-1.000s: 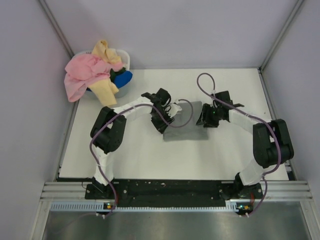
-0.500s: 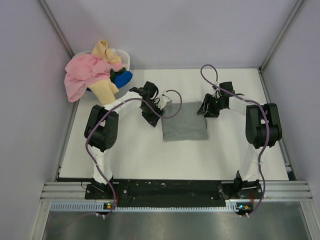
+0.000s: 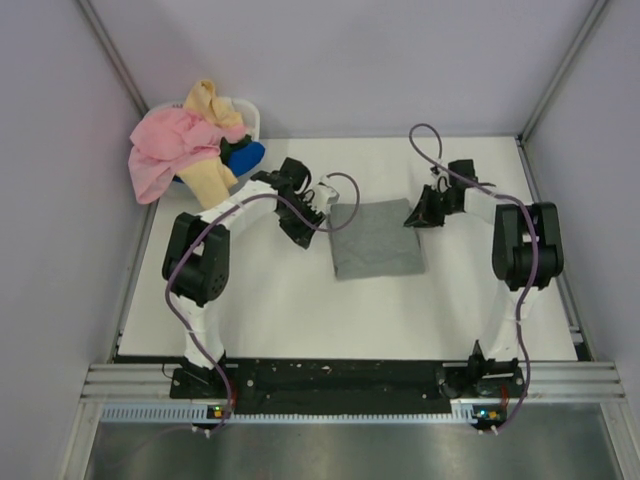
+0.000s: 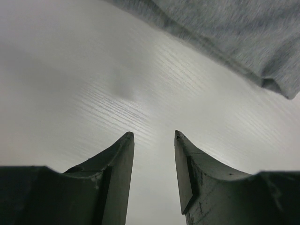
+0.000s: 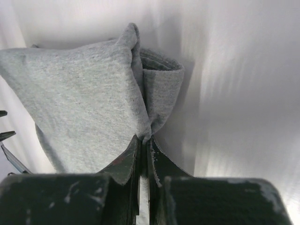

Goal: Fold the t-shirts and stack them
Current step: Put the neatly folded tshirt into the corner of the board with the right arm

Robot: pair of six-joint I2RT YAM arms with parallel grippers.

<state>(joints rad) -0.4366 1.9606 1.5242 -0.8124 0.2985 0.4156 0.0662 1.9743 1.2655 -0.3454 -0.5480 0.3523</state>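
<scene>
A folded heather grey t-shirt (image 3: 378, 238) lies flat in the middle of the white table (image 3: 270, 300). My right gripper (image 3: 412, 218) is at its far right corner, shut on a pinch of the grey t-shirt (image 5: 84, 103) right at the fingertips (image 5: 145, 138). My left gripper (image 3: 318, 215) hovers just left of the shirt's left edge. It is open over bare table (image 4: 153, 135), with nothing between its fingers and the grey t-shirt (image 4: 243, 33) ahead of it. Pink (image 3: 165, 150), pale yellow (image 3: 210, 178) and blue (image 3: 246, 155) t-shirts are heaped in the basket.
A small white basket (image 3: 250, 118) stands at the back left corner, with shirts spilling over its rim. Grey walls enclose the table on the left, back and right. Purple cables loop above both wrists.
My right gripper has shut on the grey t-shirt's far right corner. The shirt has shifted slightly right and turned a little. My left gripper has drawn back left, off the shirt.
</scene>
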